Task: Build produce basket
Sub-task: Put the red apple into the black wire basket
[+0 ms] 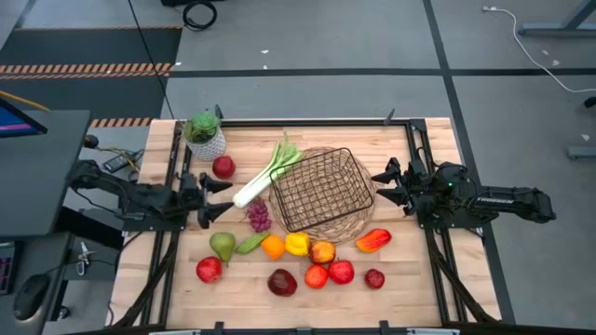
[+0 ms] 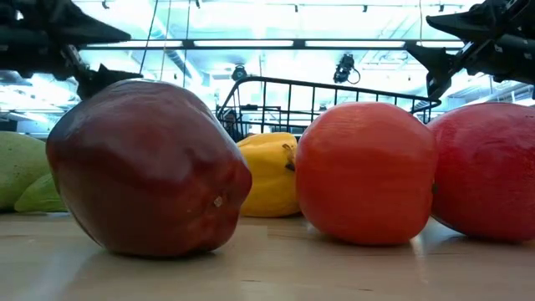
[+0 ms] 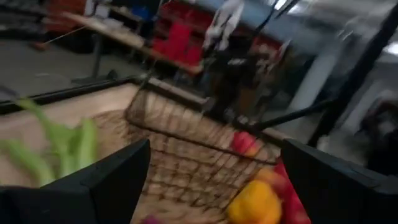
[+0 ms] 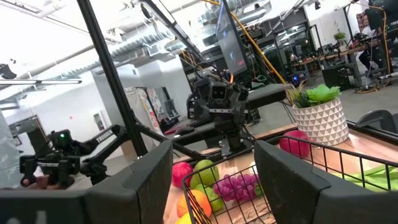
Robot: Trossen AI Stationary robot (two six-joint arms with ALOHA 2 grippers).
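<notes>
Left gripper (image 1: 212,199) spread wide, empty, just short of leek (image 1: 264,174) and grapes (image 1: 258,216). Basket (image 1: 318,191) midway between both grippers, produce (image 1: 296,263) strung along its near side, partly cut off in the low view. Right gripper (image 1: 384,185) beside basket's right rim, jaws parted, gripping nothing.

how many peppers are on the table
2, both in front of the basket: a yellow pepper and a red pepper to the right.
</notes>
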